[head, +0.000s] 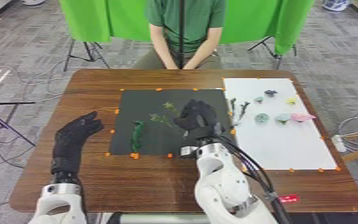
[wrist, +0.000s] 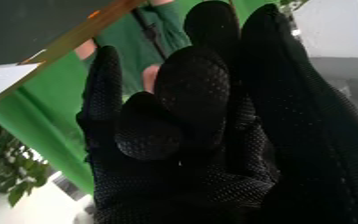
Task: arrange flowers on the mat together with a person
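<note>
In the head view, my right hand [head: 198, 118] is over the right part of the dark mat [head: 180, 145], its fingers bent around the stems of light green sprigs. In the right wrist view, the right hand [wrist: 184, 170] has bent fingers pointing up. My left hand [head: 75, 134] is raised above the table, left of the mat. A dark green stem [head: 137, 136] lies on the mat's left part, and the light green sprigs [head: 163, 119] are held over its middle, just left of the right hand. On the white mat [head: 286, 151] are thin stems [head: 239, 113], a pink flower [head: 302, 117], pale green flowers [head: 262, 118], a dark blue one [head: 270, 93] and a yellow one [head: 291, 101].
Orange tape pieces [head: 135, 156] edge both mats on the wooden table [head: 87, 175]. A person sits across the table with hands [head: 182, 66] together at its far edge, away from the flowers. Black cables run along my right arm.
</note>
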You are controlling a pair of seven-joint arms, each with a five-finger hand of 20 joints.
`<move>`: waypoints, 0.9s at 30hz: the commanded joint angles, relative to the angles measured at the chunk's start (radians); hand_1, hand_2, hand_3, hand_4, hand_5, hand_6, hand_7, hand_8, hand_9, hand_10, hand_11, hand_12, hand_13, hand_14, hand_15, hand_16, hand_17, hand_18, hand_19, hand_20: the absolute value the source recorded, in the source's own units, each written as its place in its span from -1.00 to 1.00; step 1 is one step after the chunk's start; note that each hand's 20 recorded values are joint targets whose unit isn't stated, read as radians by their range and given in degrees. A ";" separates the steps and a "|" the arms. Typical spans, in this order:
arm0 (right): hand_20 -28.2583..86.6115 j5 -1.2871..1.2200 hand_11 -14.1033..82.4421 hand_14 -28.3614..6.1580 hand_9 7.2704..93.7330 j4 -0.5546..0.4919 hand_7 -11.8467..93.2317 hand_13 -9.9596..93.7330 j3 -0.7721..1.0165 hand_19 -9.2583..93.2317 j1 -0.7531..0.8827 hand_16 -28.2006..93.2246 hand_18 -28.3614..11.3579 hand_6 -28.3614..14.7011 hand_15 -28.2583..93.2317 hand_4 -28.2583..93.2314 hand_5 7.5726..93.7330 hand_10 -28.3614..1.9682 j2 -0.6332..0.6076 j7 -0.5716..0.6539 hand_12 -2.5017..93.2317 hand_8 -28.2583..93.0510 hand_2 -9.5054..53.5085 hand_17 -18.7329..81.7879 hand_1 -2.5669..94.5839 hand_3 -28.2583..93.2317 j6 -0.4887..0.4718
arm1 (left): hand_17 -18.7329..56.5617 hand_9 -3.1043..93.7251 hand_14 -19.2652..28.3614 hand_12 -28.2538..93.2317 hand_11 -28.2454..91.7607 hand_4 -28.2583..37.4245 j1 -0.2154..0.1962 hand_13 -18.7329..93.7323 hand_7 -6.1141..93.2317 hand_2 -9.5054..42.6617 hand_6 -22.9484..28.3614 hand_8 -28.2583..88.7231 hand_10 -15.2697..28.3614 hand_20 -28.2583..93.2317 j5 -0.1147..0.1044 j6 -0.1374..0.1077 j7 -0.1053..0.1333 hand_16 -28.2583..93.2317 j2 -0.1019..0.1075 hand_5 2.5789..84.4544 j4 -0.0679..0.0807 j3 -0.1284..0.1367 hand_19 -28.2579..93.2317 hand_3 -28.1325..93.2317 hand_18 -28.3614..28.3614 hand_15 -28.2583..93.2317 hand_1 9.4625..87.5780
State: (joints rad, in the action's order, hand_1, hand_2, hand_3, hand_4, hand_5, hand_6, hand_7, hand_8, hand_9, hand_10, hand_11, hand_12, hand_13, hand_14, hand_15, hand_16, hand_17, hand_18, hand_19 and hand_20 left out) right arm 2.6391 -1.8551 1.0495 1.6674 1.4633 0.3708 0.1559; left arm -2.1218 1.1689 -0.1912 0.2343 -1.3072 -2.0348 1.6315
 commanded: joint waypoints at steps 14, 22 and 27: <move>0.35 -0.028 0.30 -0.22 0.87 0.068 -0.27 0.51 -0.041 0.38 -0.011 0.23 -0.60 0.37 0.77 -0.83 0.85 0.19 0.023 -0.005 -0.27 -0.32 -1.00 -0.06 0.23 0.42 -0.126 | -0.31 0.09 0.64 -0.30 -0.15 -0.75 0.021 0.05 -0.54 -0.59 0.10 -0.62 0.36 -0.20 -0.003 0.031 -0.028 -0.52 0.011 0.16 0.018 -0.018 -0.24 0.54 0.57 -0.08 -0.51; 0.35 -0.044 0.30 -0.22 0.86 0.088 -0.27 0.51 -0.047 0.38 -0.028 0.23 -0.59 0.37 0.77 -0.83 0.84 0.20 0.031 -0.006 -0.28 -0.32 -1.00 -0.06 0.21 0.41 -0.107 | -0.31 0.09 0.64 -0.30 -0.15 -0.75 0.022 0.05 -0.55 -0.59 0.10 -0.62 0.36 -0.20 -0.002 0.034 -0.029 -0.52 0.010 0.16 0.019 -0.019 -0.24 0.54 0.57 -0.08 -0.51; 0.35 -0.042 0.30 -0.21 0.86 0.097 -0.27 0.51 -0.049 0.38 -0.035 0.22 -0.59 0.37 0.77 -0.83 0.83 0.20 0.037 -0.016 -0.29 -0.33 -1.00 -0.06 0.20 0.40 -0.097 | -0.31 0.09 0.64 -0.30 -0.15 -0.75 0.027 0.04 -0.55 -0.59 0.10 -0.62 0.36 -0.20 0.000 0.043 -0.033 -0.52 0.009 0.16 0.021 -0.022 -0.24 0.54 0.57 -0.08 -0.51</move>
State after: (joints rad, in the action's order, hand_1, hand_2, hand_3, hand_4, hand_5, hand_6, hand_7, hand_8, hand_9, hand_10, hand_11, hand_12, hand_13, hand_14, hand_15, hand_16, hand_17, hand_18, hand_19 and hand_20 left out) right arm 2.5938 -1.7623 1.0108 1.6444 1.4799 0.3685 0.0355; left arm -2.0947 1.1691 -0.1674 0.2168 -1.2952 -2.0231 1.6161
